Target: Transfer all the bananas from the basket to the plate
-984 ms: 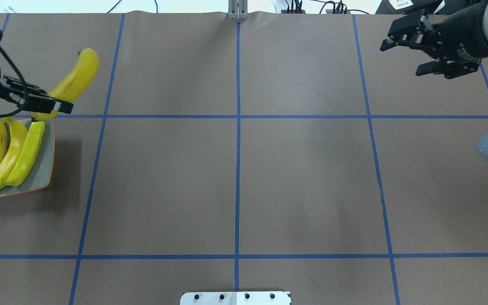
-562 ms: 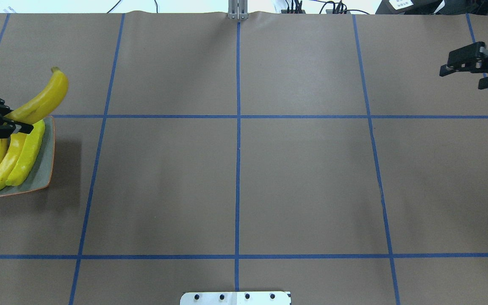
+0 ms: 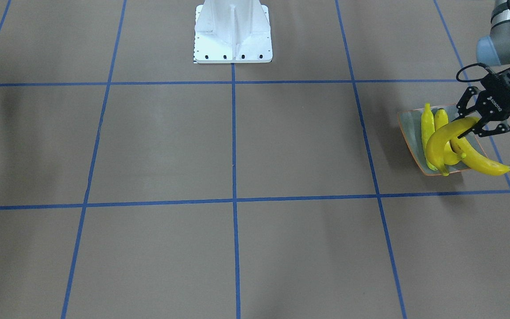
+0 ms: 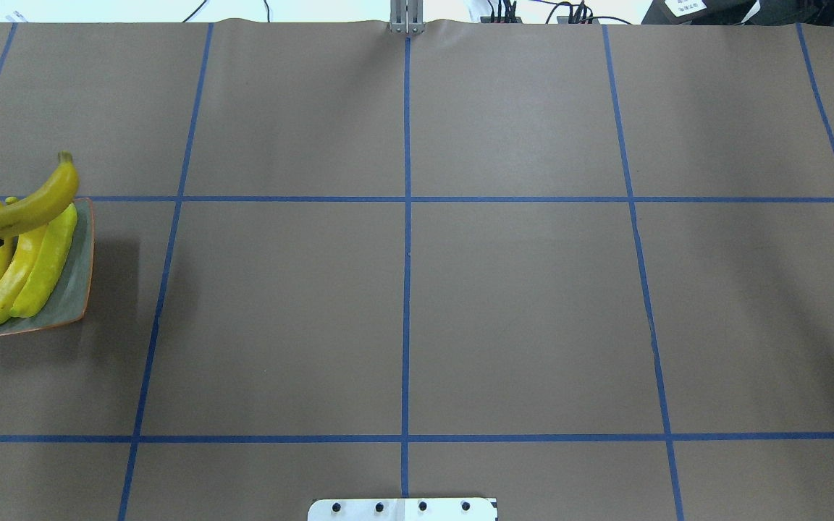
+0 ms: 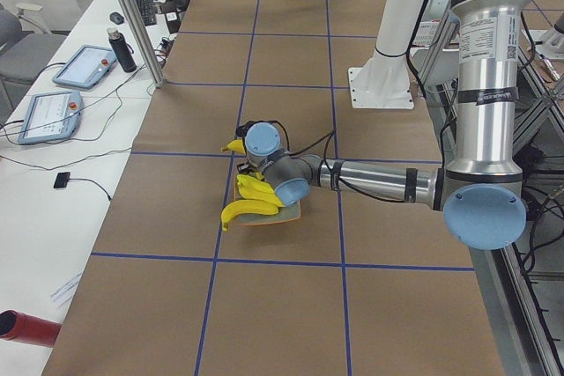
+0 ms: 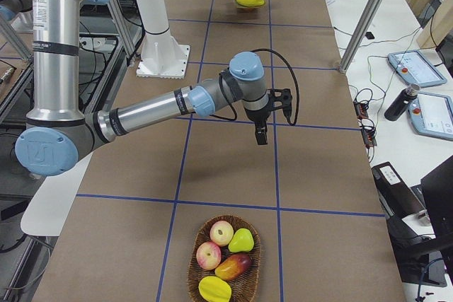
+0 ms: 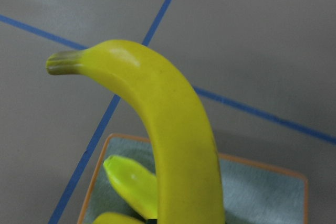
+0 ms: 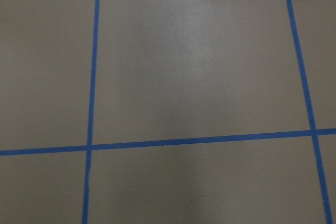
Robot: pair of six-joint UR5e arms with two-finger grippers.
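Banana (image 4: 26, 206) slants crosswise over plate (image 4: 77, 282), stem toward table's (image 4: 417, 325) far edge.

— What kind of place is this?
— A robotics lab. The desk (image 4: 533, 318) is wrapped in brown paper and gridded with blue tape (image 4: 406, 325). Grey robot arms (image 5: 489, 85) with blue joints reach over it, beside a white pedestal (image 3: 233, 31) bolted onto it.
— Anything at the sides?
— A white desk (image 5: 35, 217) along the far side carries teach pendants (image 5: 79, 66). Aluminium posts (image 5: 132, 19) stand at its edge, and an office chair (image 5: 18, 41) sits beyond.
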